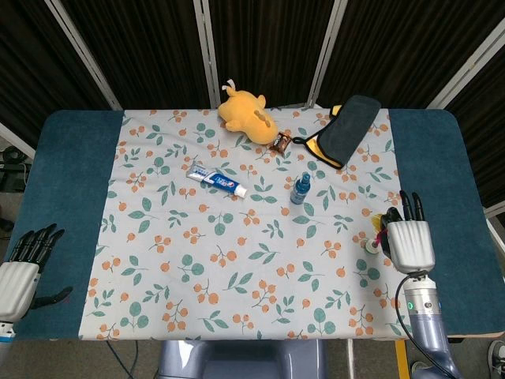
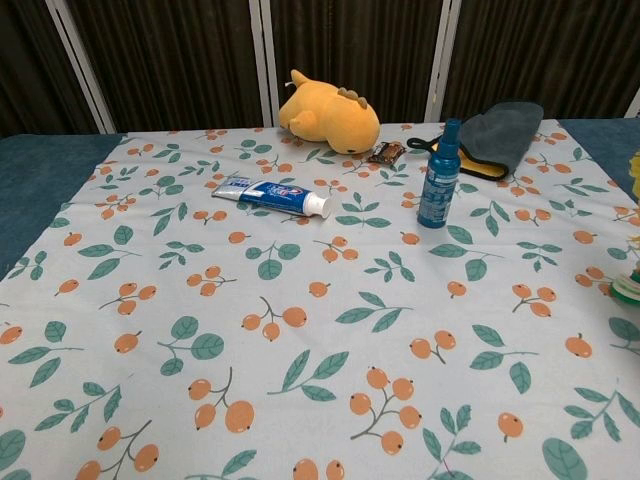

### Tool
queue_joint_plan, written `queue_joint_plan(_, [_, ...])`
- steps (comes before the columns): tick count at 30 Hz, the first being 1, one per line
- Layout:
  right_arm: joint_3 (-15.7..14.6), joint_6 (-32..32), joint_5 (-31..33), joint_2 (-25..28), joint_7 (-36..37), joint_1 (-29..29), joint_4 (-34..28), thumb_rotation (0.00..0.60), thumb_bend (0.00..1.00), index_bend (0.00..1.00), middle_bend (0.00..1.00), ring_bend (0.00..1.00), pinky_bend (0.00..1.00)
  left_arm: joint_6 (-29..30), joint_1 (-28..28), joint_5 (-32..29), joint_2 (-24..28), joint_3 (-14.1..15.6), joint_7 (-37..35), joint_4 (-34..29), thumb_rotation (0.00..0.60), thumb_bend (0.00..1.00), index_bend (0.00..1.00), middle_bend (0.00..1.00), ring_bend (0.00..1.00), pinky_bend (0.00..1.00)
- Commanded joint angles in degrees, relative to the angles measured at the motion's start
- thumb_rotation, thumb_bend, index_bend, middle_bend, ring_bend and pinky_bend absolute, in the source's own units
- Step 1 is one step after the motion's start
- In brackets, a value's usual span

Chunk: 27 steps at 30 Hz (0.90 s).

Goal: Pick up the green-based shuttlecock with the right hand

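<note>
My right hand (image 1: 413, 241) hangs over the right edge of the patterned cloth (image 1: 197, 260), back of the hand up toward the head camera, dark fingers (image 1: 409, 204) pointing away from me. The green-based shuttlecock (image 1: 375, 237) sits right against the inner side of this hand: its pale round base (image 1: 368, 246) pokes out to the hand's left, and a bit of yellow and pink feather shows just beside the thumb side. The hand covers most of it, so I cannot tell whether my fingers actually close around it or only lie next to it. In the chest view only a sliver of the base (image 2: 630, 290) shows at the right border, with a scrap of yellow above it; the hand itself is outside that view.

Ahead of my right hand and to its left stands the blue spray bottle (image 1: 300, 189), upright. Farther ahead lies the dark folded cloth (image 1: 348, 129) with its yellow edge, and left of that a small brown wrapped snack (image 1: 280, 142) just beside the yellow plush toy (image 1: 246, 112). The toothpaste tube (image 1: 217, 181) lies flat, well to the left of the bottle.

My left hand (image 1: 20, 272) hangs far across over the blue table (image 1: 55, 174), holding nothing, its fingers spread.
</note>
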Motion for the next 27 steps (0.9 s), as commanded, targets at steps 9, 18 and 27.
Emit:
queue_joint_plan(9, [-1.5, 0.4, -1.3, -0.7, 0.6, -0.8, 0.4, 0.6, 0.44, 0.52, 0.29, 0.0, 0.0, -0.1, 0.0, -0.1, 0.1, 0.0, 0.0, -0.1, 0.599, 0.17, 0.0, 0.0, 0.0, 0.0])
queue_joint_plan(18, [-2.7, 2.2, -4.6, 0.9, 0.1, -1.8, -2.4, 0.6, 0.31, 0.12, 0.02, 0.0, 0.0, -0.1, 0.0, -0.1, 0.1, 0.0, 0.0, -0.2, 0.598, 0.17, 0.0, 0.0, 0.0, 0.0])
queue_joint_plan(27, [-3.7, 6.3, -7.9, 5.4, 1.2, -4.9, -7.4, 0.6, 0.25, 0.06, 0.0, 0.0, 0.0, 0.1, 0.1, -0.1, 0.2, 0.0, -0.2, -0.2, 0.596, 0.17, 0.0, 0.0, 0.0, 0.0])
